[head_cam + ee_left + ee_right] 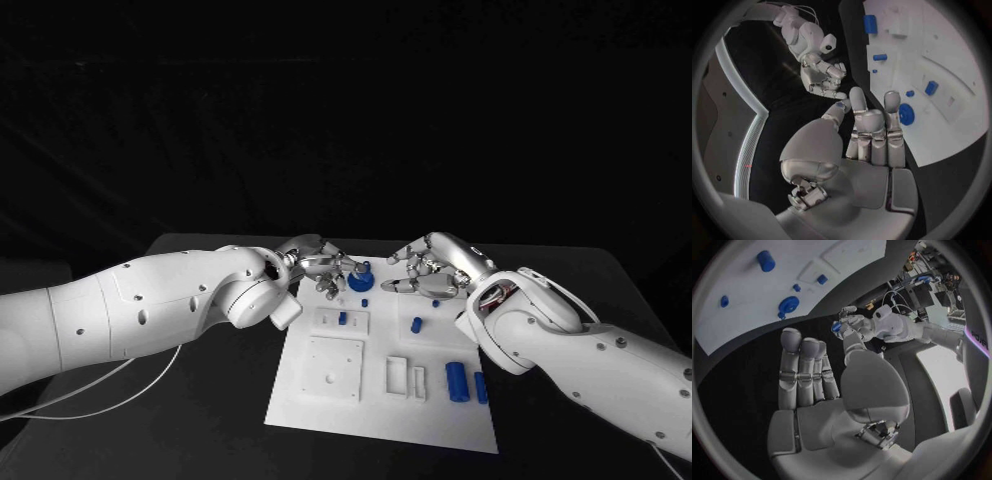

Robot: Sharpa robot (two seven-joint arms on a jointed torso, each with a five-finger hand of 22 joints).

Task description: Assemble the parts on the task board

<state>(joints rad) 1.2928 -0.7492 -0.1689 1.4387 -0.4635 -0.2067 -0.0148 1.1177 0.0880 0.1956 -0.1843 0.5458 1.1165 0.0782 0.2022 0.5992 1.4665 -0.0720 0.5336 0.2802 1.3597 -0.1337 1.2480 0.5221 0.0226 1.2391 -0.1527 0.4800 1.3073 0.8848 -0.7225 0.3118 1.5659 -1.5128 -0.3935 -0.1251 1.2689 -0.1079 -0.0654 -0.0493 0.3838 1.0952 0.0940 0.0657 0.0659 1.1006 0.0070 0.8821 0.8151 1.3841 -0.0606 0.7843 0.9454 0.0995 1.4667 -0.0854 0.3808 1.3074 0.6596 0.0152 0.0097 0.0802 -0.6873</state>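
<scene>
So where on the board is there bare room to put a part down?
The task board has a bare strip along its near edge, below the square plate and the blue cylinders. The far end is crowded: the left hand and right hand flank the round blue part. The black table left of the board is also free.

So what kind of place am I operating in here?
Most likely a robotics lab test bench: a black table with a dark backdrop, a white task board carrying small blue parts, and cabled equipment behind.
</scene>
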